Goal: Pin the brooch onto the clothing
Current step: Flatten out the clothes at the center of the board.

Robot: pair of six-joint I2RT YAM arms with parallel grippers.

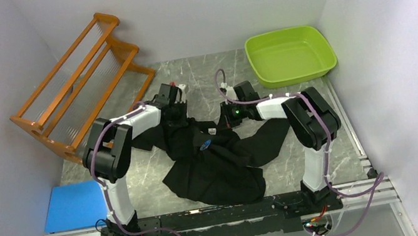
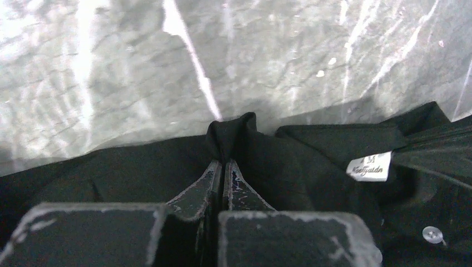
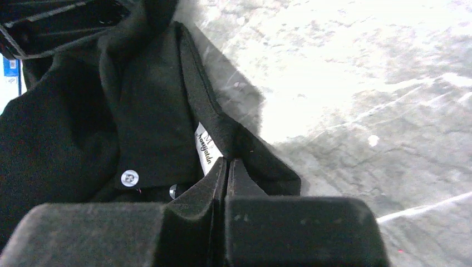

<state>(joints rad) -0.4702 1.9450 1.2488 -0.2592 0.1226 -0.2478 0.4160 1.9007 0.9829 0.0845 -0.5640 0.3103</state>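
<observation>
The black shirt (image 1: 213, 161) lies crumpled on the table (image 1: 199, 72) between the arms. The left hand (image 2: 222, 164) is pinched tight on a raised fold of it — the right hand (image 3: 227, 161) likewise clamps its collar beside the white label (image 3: 205, 149).

L hand (image 2: 223, 162) tips together, prob. on shirt (image 2: 128, 172) fold; label (image 2: 368, 166) right.

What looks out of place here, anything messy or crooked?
The shirt is bunched in a rumpled heap rather than spread flat, with one part trailing off to the right. The left gripper and right gripper are each shut on folds near its collar, the right one beside the neck label.
</observation>
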